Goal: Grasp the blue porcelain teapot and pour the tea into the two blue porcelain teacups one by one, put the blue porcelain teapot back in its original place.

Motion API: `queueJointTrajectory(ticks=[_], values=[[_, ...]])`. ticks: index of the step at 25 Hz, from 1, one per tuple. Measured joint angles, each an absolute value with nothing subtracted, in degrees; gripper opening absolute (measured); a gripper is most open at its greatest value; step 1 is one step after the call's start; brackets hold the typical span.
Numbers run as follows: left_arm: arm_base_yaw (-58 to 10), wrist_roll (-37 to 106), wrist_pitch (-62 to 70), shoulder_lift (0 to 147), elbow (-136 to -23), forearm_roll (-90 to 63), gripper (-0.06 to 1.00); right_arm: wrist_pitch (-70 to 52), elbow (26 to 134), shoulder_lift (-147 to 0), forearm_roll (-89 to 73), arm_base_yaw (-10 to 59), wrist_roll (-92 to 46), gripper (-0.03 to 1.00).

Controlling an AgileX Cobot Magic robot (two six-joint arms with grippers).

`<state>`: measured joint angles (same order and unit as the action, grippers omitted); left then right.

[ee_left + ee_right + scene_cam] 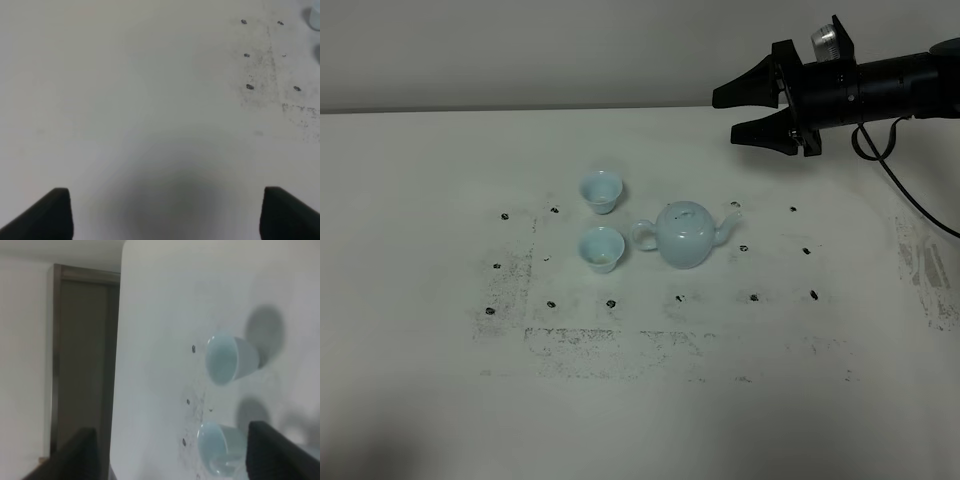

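Reach step: blue porcelain teapot (685,236) sits ungrasped mid-table (430,390), far teacup (602,190) at its 10 o'clock, near teacup (602,248) at 9. Right gripper (725,116) hovers at the teapot's 1 o'clock, well apart, jaws spread and empty; left gripper (166,192) wide and empty too. Next move likely needs the right gripper down onto the handle (642,235) at the pot's 9 o'clock.

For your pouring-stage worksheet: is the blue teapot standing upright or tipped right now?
Upright. The blue porcelain teapot sits on its base on the table, lid on top.
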<state>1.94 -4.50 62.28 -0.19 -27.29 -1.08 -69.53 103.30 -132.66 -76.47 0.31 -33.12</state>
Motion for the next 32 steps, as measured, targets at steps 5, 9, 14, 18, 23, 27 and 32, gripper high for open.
queueJointTrajectory(ticks=[5,9,14,18,23,27,32], values=[[1.9,-4.5,62.3,-0.2,-27.3,-1.1,0.72,-69.6,108.4,-132.7,-72.0,0.3,-31.9,0.59],[1.9,-4.5,62.3,-0.2,-27.3,-1.1,0.72,-69.6,114.4,-132.7,-62.7,0.4,-27.6,0.59],[1.9,-4.5,62.3,-0.2,-27.3,-1.1,0.72,-69.5,122.8,-132.7,-47.9,4.0,-19.8,0.59],[1.9,-4.5,62.3,-0.2,-27.3,-1.1,0.72,-69.6,128.1,-132.7,-33.3,10.9,-12.5,0.59],[1.9,-4.5,62.3,-0.2,-27.3,-1.1,0.72,-70.0,128.8,-132.7,-22.7,18.5,-7.6,0.59],[1.9,-4.5,62.3,-0.2,-27.3,-1.1,0.72,-70.0,126.3,-130.4,-22.0,20.1,-7.4,0.59],[1.9,-4.5,62.3,-0.2,-27.3,-1.1,0.72,-69.8,114.2,-118.9,-20.5,19.9,-7.4,0.59]])
